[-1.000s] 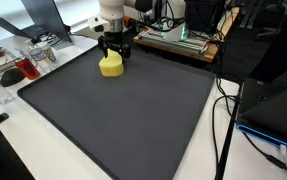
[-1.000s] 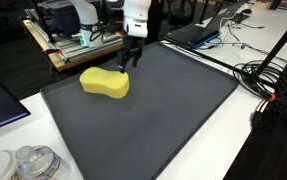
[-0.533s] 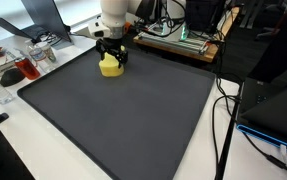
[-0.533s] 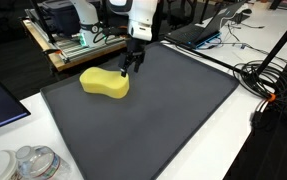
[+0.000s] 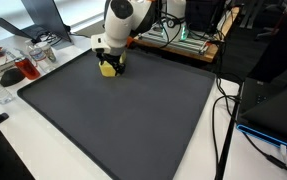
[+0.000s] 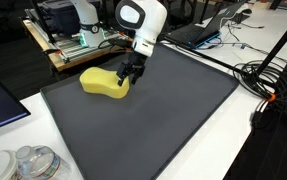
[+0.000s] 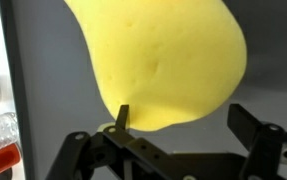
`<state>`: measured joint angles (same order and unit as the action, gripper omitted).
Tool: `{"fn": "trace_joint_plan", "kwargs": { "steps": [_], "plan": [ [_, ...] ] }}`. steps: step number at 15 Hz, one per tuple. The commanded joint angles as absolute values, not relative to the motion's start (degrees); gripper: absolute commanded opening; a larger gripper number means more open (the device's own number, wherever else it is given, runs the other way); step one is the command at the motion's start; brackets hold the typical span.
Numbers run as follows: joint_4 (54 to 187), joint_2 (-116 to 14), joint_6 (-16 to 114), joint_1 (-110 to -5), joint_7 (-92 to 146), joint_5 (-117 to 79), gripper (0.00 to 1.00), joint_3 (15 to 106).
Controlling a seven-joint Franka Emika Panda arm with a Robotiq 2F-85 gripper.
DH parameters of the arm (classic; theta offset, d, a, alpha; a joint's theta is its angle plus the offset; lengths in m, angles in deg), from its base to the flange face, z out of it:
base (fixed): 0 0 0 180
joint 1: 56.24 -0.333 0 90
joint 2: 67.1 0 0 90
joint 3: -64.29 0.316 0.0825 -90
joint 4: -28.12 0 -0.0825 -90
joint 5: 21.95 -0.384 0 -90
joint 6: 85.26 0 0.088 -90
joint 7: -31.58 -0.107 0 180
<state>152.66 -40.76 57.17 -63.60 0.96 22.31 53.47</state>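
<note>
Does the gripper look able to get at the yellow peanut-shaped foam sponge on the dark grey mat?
Probably yes. The open gripper hangs at one end of the yellow foam sponge on the dark grey mat, with nothing between them; the wrist view shows that end between its fingers.

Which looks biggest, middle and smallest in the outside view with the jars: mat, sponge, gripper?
Largest: mat
Middle: sponge
Smallest: gripper, open at the sponge's end and equally near the camera, so the ranking is fair.
</note>
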Motion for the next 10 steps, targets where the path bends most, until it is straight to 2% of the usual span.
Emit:
{"fn": "trace_joint_plan", "kwargs": {
  "steps": [1,2,3,4,10],
  "plan": [
    [147.9,-35.6,53.0,-64.0,-2.7,22.7,1.00,52.4],
    [147.0,-34.6,51.4,-63.5,-2.4,21.6,1.00,52.6],
    [146.2,-33.8,50.6,-63.1,-2.1,20.9,0.75,52.8],
    [145.4,-33.1,49.6,-63.0,-2.3,20.7,0.74,52.8],
    [143.7,-32.6,47.5,-62.2,-0.9,17.8,0.33,53.8]
  ]
}}
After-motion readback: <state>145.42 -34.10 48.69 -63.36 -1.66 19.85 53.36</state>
